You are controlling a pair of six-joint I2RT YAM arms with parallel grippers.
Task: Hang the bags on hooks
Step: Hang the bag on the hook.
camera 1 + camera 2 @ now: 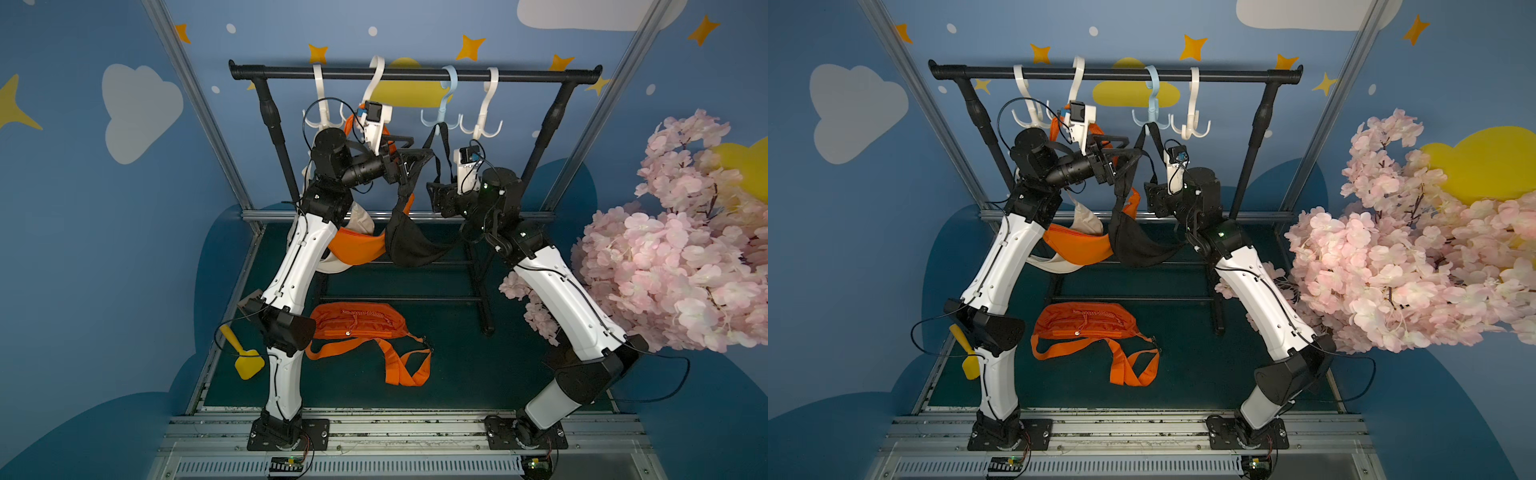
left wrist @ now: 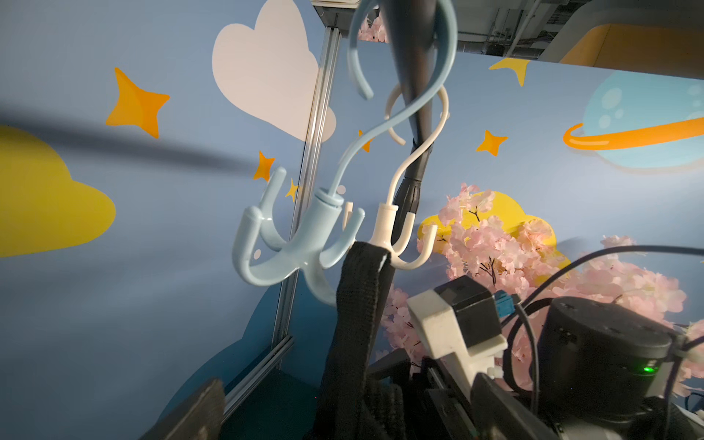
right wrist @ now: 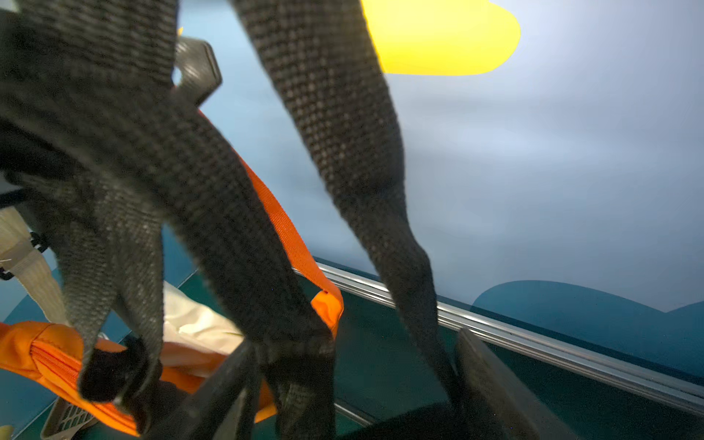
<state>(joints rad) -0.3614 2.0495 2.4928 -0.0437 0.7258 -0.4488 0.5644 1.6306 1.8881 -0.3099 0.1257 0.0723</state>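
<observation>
The black waist bag [image 1: 415, 245] hangs below the rail [image 1: 415, 75]. The left wrist view shows its strap [image 2: 358, 304] seated in the crook of a lower prong of the pale blue hook [image 2: 324, 217]. The strap's long axis runs steeply down from hook to pouch, and both pincers sit close against it. The left pincer [image 1: 415, 150] is spread wide and holds nothing, around the strap on the side of the hanging orange bag [image 1: 357, 249]. The right pincer [image 1: 434, 193], lower and on the other side, also has its jaws apart, and its wrist view shows black webbing passing loosely between them. The hanging looks done, but the coming move is probably a new grip with the right pincer. The right arm is the more entangled and should close again without dragging the strap off its prong. A second orange bag [image 1: 357, 322] lies on the tabletop [image 1: 478, 374].
</observation>
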